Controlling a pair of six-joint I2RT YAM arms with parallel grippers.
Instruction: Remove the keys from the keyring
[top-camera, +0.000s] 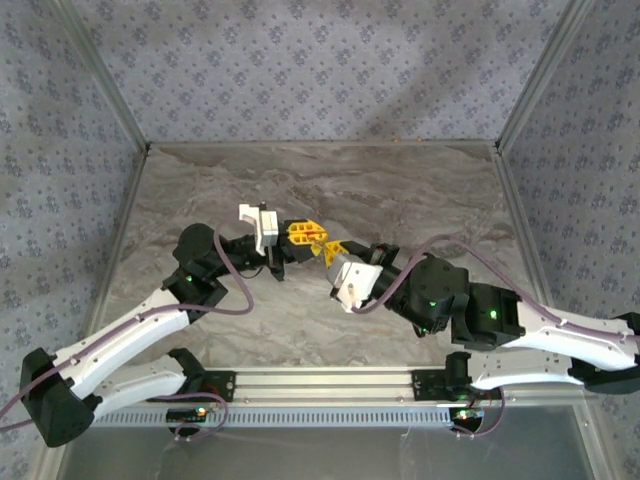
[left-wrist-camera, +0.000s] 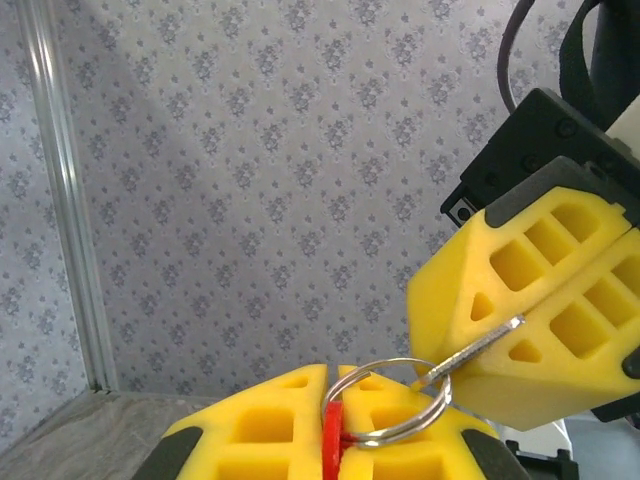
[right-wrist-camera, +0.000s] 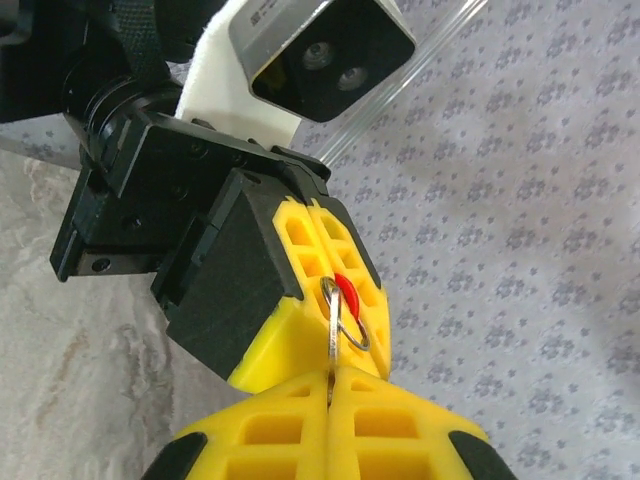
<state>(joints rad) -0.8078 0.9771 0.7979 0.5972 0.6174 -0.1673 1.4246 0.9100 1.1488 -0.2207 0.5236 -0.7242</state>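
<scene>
Both grippers meet tip to tip above the middle of the table. My left gripper (top-camera: 314, 236) (left-wrist-camera: 335, 395) is shut on the keyring's red tag (left-wrist-camera: 331, 440) (right-wrist-camera: 349, 292), pinched edge-on between its yellow fingers. The silvery split ring (left-wrist-camera: 392, 400) (right-wrist-camera: 352, 325) sticks out from the tag. My right gripper (top-camera: 328, 249) (right-wrist-camera: 330, 385) is shut on a thin silvery key (left-wrist-camera: 478, 349) (right-wrist-camera: 328, 335), which passes through the ring. Most of the key is hidden between the right fingers (left-wrist-camera: 540, 320).
The marbled tabletop (top-camera: 400, 190) lies below, bounded by patterned walls and metal corner posts (left-wrist-camera: 60, 200). An aluminium rail (top-camera: 320, 382) runs along the near edge between the arm bases. The left wrist's camera housing (right-wrist-camera: 320, 45) sits just behind the left fingers.
</scene>
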